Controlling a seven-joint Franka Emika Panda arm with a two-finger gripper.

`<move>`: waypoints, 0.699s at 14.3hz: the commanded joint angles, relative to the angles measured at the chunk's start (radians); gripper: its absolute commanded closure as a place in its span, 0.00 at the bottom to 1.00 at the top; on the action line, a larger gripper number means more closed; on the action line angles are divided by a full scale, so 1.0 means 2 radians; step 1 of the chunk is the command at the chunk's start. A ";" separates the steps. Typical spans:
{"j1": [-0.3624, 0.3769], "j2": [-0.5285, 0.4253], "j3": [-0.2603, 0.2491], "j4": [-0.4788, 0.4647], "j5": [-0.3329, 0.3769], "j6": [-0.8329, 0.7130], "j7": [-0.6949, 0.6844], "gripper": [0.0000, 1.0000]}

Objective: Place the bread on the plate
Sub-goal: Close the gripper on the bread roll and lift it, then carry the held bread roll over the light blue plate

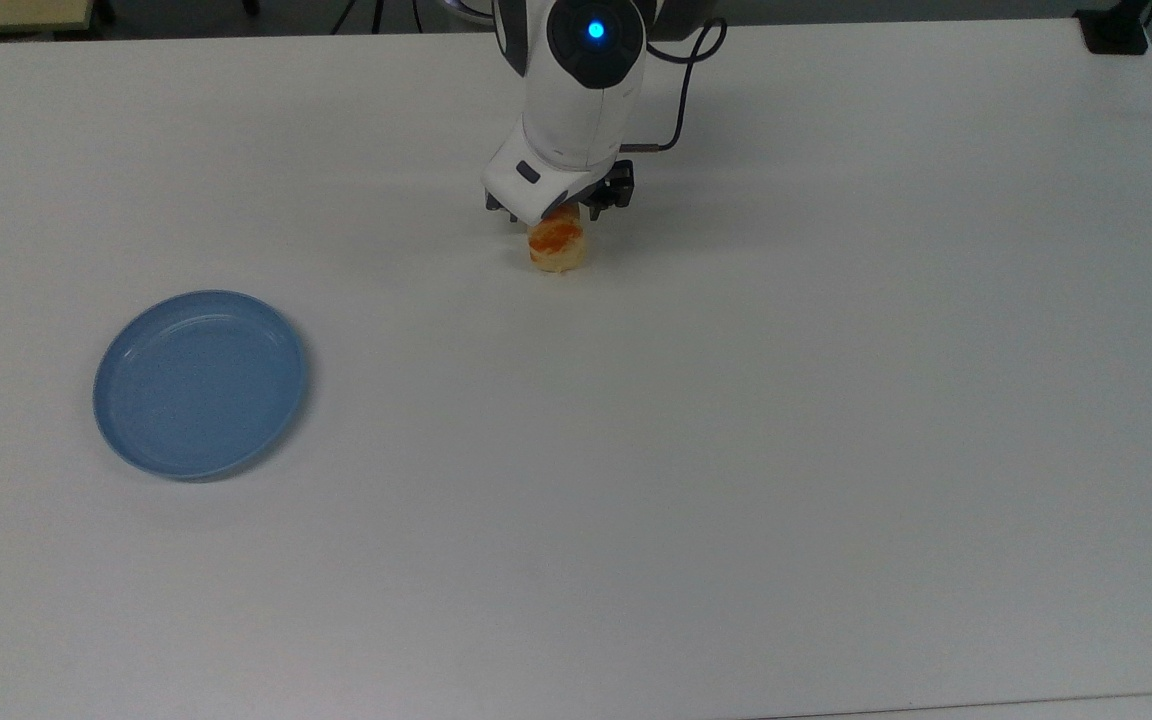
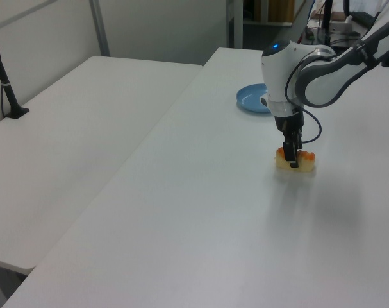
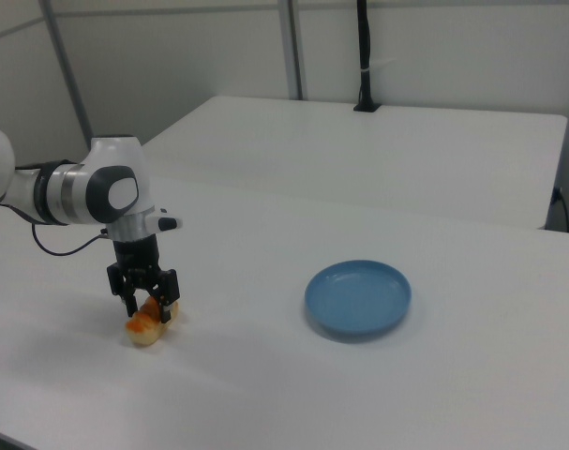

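Because the bread (image 3: 145,327) lies flat on the counter (image 1: 736,450), we see the gripper (image 3: 144,307) open, straddling it from above, far from the plate (image 3: 357,299).

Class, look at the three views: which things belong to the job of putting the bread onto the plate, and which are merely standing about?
Belonging to the job:
- the bread, on the white table
- the plate, empty, apart from the bread
- the gripper, lowered astride the bread, fingers open

Merely standing about:
- the black post on the neighbouring table
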 commanded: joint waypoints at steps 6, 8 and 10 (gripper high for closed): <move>-0.009 -0.007 -0.003 0.061 -0.001 -0.054 -0.002 0.70; -0.044 0.003 -0.004 0.135 -0.001 -0.105 -0.044 0.70; -0.082 0.022 -0.005 0.198 -0.002 -0.118 -0.094 0.70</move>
